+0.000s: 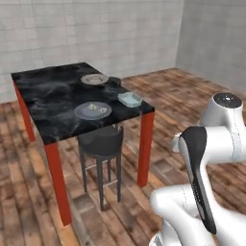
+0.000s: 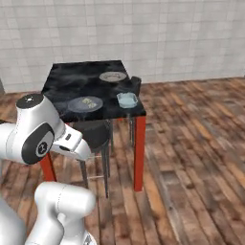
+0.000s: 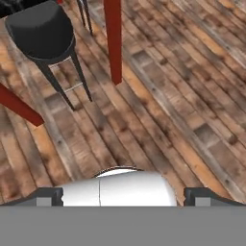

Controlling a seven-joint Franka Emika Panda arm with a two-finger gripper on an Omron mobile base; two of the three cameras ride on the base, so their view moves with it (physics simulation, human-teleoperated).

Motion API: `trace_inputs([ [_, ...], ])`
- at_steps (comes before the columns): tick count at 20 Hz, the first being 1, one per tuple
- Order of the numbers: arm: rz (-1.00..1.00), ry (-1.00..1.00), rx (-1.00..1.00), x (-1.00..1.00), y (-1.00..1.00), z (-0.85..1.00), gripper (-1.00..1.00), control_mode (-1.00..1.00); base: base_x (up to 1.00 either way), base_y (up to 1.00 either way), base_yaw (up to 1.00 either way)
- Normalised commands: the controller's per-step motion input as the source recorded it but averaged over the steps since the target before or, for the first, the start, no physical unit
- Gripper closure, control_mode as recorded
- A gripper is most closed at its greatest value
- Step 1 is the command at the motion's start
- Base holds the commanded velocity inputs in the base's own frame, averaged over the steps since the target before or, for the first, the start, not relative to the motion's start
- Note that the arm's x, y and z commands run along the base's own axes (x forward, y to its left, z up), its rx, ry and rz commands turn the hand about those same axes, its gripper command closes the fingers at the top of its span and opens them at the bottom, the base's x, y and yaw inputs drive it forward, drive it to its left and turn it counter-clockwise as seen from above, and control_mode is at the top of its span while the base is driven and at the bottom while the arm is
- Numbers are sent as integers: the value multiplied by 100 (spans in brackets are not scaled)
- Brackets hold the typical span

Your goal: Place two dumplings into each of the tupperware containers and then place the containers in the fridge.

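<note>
Fingers (image 3: 123,196) are standing spread wide, holding nothing, while the dumplings (image 1: 96,108) are sitting on the blue-grey plate (image 1: 81,112) near the counter (image 1: 43,96) front edge, likely soft and light, needing a gentle side pinch; tupperware container (image 1: 129,99) at the right edge.

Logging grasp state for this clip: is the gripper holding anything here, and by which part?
Nothing is held. In the hand view the fingers stand wide apart over bare wood floor, with nothing between them.
</note>
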Motion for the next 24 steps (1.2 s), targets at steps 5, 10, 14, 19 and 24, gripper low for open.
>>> trace_inputs([
  [5, 0, 0, 0, 0, 0, 0, -100, 100, 100, -28, 60],
  [10, 0, 0, 0, 0, 0, 0, -100, 100, 86, -47, 28],
  [14, 0, 0, 0, 0, 0, 0, -100, 100, 57, -27, 12],
  [19, 0, 0, 0, 0, 0, 0, -100, 100, 76, -14, 15],
  [24, 0, 0, 0, 0, 0, 0, -100, 100, 41, -29, 20],
])
